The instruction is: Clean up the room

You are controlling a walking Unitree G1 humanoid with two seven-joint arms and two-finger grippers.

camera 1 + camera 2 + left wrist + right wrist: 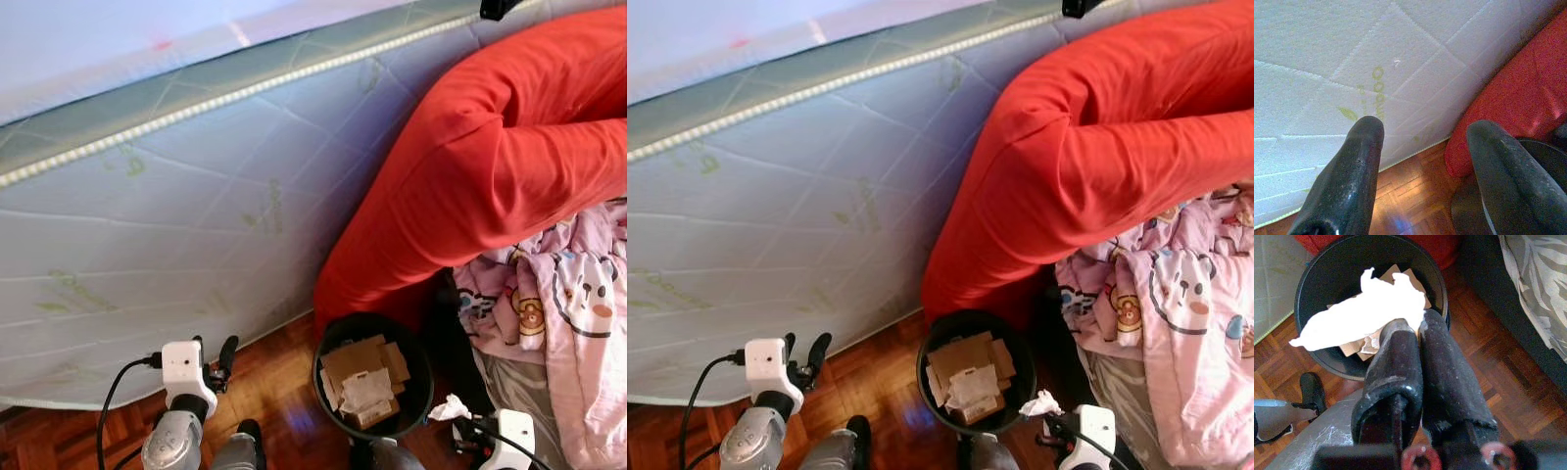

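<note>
Item: crumpled white tissue (1364,308), pinched at one end between the two fingers of my right claw (1418,330), which are pressed close together on it. The rest of the tissue sticks out forward past my fingertips, its long axis running across the mouth of the bin.

Item: black waste bin (326,387), standing on the wood floor (265,382), already holding scraps of brown cardboard (364,377). Seen along my right claw, the bin lies straight ahead and below, so the tissue hangs over its opening, just inside the near rim. In the head views my right claw sits just beside the bin's rim on its outer side, with the tissue's free end reaching toward the bin.

Item: left claw (1422,161), fingers spread wide and holding nothing, on the bin's left side, facing the mattress (196,215).

Judgement: the right claw is the nearer; release into the bin needs little or no further reach.
</note>
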